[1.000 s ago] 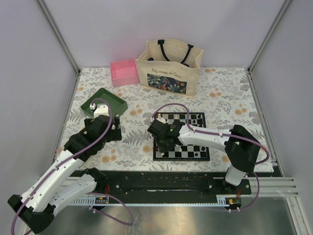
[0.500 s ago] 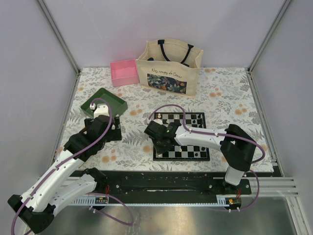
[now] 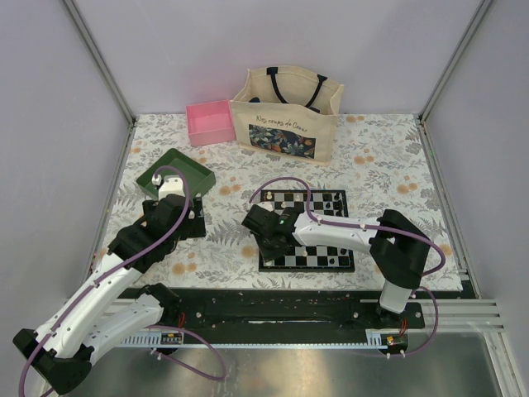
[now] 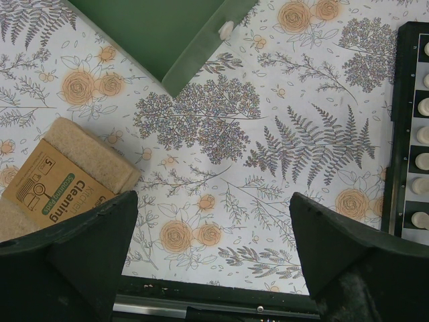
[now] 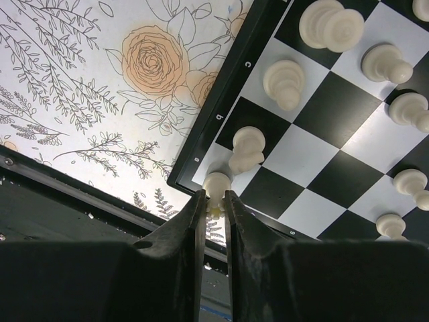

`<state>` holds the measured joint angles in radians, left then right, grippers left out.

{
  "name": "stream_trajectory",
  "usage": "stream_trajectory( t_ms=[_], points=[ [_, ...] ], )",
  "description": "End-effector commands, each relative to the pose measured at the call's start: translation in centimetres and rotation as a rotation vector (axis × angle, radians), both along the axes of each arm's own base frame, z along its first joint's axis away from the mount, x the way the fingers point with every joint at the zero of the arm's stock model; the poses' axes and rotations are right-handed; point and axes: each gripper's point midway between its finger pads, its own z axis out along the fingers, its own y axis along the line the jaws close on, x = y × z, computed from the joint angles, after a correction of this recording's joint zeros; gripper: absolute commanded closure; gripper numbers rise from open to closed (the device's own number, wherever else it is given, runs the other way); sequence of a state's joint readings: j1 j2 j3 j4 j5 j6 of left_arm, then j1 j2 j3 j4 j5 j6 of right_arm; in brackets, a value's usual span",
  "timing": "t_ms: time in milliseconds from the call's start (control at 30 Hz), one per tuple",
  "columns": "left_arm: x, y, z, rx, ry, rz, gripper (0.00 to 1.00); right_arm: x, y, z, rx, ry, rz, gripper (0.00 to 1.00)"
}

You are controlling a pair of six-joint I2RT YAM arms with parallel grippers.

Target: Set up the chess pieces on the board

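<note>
The board (image 3: 327, 259) lies right of the table's middle, seen close in the right wrist view (image 5: 328, 111). My right gripper (image 5: 213, 198) is shut on a cream-white chess piece (image 5: 216, 182) with a notched top, which stands on the white corner square at the board's near-left corner (image 3: 269, 241). Other cream chess pieces (image 5: 249, 149) (image 5: 285, 80) (image 5: 330, 23) stand in a row along the same edge. The left gripper (image 4: 213, 201) hangs open over bare cloth left of the board (image 3: 183, 222), with nothing between its fingers. Cream pieces (image 4: 422, 134) line the board's edge in its view.
A green tray (image 3: 186, 163) sits at the left, with a small cream piece (image 4: 226, 29) at its rim. A packaged sponge (image 4: 60, 181) lies near the left gripper. A pink box (image 3: 209, 121) and a tote bag (image 3: 285, 116) stand at the back. The black rail (image 3: 264, 306) runs along the near edge.
The right gripper has shifted a little left and toward the board's near-left corner with the cream piece between its fingers. The left arm has not moved.
</note>
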<state>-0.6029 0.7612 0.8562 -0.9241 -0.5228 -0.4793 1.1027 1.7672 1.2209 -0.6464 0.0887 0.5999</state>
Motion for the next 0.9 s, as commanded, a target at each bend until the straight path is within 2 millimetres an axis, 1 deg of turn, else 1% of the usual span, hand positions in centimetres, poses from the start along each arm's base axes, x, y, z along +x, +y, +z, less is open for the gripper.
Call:
stream_trajectory(
  t_ms=[0,267,433,633,700,867],
  points=[
    [0.60,-0.18,1.44,-0.032,-0.050,0.012,0.01,0.63,1.34,1.20,0.036,-0.045,-0.003,0.76],
    [0.60,-0.18,1.35,-0.031,-0.047,0.012,0.01,1.10,1.28,0.94,0.029,-0.060,-0.019,0.77],
    [0.62,-0.20,1.38,-0.031,-0.049,0.012,0.01,1.32,1.14,1.10,0.032,-0.075,-0.030,0.77],
    [0.62,-0.13,1.33,-0.027,-0.047,0.013,0.01,0.97,1.30,0.77,0.033,-0.057,-0.021,0.77],
    [0.59,-0.18,1.36,-0.030,-0.048,0.012,0.01,0.92,1.12,0.67,0.028,-0.056,-0.020,0.76],
    [0.64,-0.17,1.36,-0.029,-0.047,0.013,0.01,0.85,0.89,0.71,0.021,-0.061,-0.013,0.71]
  ],
)
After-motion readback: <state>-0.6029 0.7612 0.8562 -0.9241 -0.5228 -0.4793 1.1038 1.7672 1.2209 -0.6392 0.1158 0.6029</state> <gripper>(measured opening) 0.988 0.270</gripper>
